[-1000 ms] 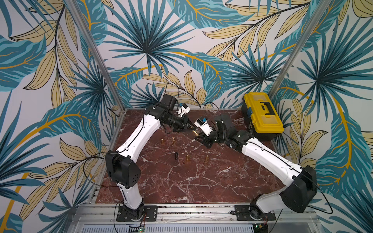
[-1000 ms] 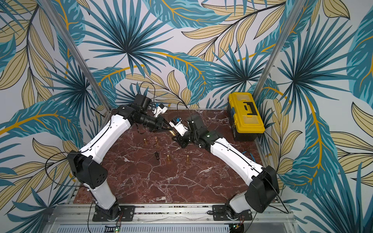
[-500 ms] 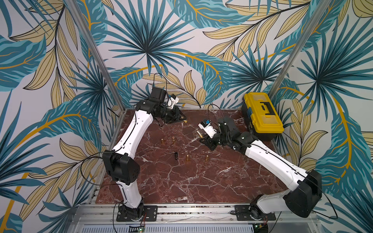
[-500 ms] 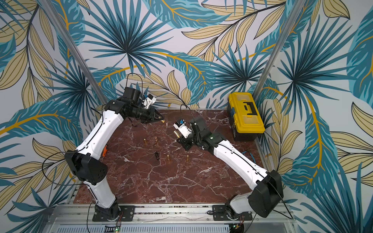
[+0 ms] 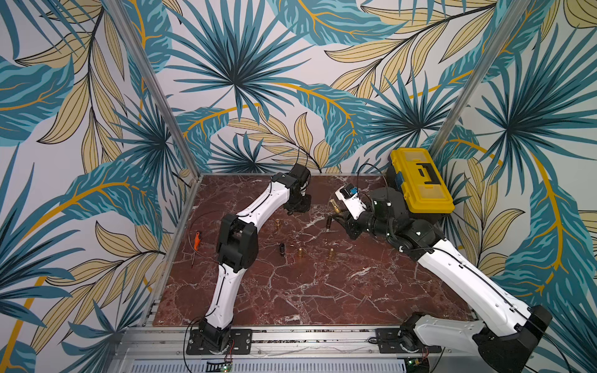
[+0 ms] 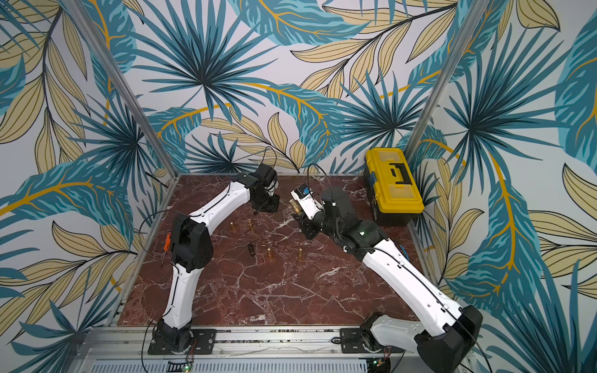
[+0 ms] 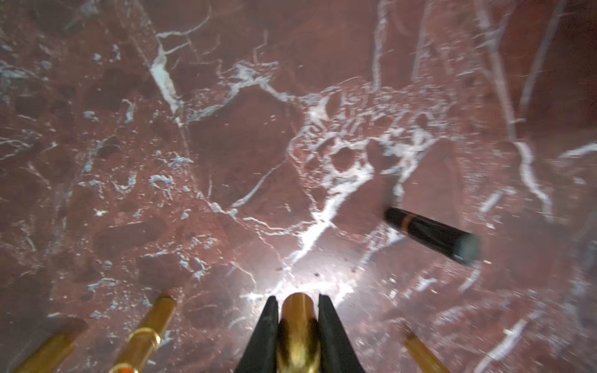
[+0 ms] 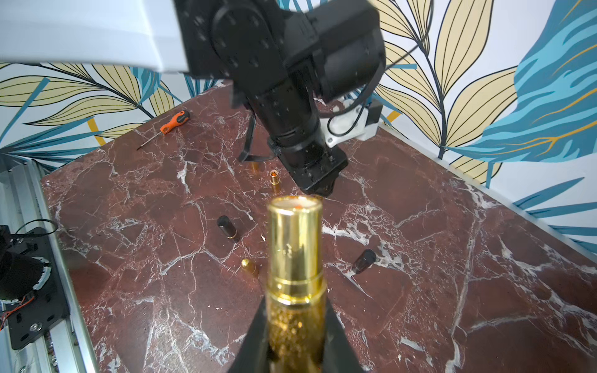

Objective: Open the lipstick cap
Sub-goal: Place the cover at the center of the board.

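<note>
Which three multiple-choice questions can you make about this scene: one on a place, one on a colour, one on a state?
1. Where does the yellow toolbox stand?
A. at the far corner of the table, on the robot's right
B. in the middle of the table
C. at the near edge

2. What colour is the handle of the screwdriver?
A. green
B. orange
C. white

3. How is the right gripper?
A. open and empty
B. shut on a black tube
C. shut on the gold lipstick

Answers: 1 A, in both top views it fills that corner; 2 B, the handle shows orange in both top views; 3 C, the right wrist view shows the black fingers pressing the gold tube.
</note>
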You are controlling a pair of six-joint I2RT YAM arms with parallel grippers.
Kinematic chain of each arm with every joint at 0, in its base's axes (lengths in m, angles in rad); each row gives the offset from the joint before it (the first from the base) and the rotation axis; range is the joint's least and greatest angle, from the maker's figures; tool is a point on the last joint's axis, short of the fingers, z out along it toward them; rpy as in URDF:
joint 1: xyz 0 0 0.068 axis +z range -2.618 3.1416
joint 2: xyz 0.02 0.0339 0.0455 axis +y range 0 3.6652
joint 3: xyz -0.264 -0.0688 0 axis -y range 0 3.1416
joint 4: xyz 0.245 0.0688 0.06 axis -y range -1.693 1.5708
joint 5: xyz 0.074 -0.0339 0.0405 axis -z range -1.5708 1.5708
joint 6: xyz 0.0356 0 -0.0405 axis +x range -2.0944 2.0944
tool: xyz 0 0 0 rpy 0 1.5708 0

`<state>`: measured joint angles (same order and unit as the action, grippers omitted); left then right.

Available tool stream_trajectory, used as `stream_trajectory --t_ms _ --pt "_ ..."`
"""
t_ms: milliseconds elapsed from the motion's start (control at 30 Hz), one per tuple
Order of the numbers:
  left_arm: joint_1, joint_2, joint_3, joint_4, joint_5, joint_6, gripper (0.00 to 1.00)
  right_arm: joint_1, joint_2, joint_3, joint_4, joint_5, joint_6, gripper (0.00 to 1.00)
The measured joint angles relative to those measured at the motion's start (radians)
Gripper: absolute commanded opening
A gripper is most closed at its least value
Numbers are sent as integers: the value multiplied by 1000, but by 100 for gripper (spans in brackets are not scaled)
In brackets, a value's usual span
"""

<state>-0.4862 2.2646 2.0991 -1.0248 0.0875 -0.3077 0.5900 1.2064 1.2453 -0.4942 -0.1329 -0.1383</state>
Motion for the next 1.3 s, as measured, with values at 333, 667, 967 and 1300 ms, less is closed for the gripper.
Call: stream_trajectory --t_ms 333,667,967,1300 --pt "6 75 -44 93 -91 33 0 0 11 -10 -13 21 1 0" --pt "6 58 -165 204 -122 36 0 0 26 -10 -13 21 3 0" --pt "6 34 -219 265 -128 35 28 0 26 -10 -13 23 3 1" --pt "5 23 -248 266 -127 26 48 0 26 -10 -14 29 3 2"
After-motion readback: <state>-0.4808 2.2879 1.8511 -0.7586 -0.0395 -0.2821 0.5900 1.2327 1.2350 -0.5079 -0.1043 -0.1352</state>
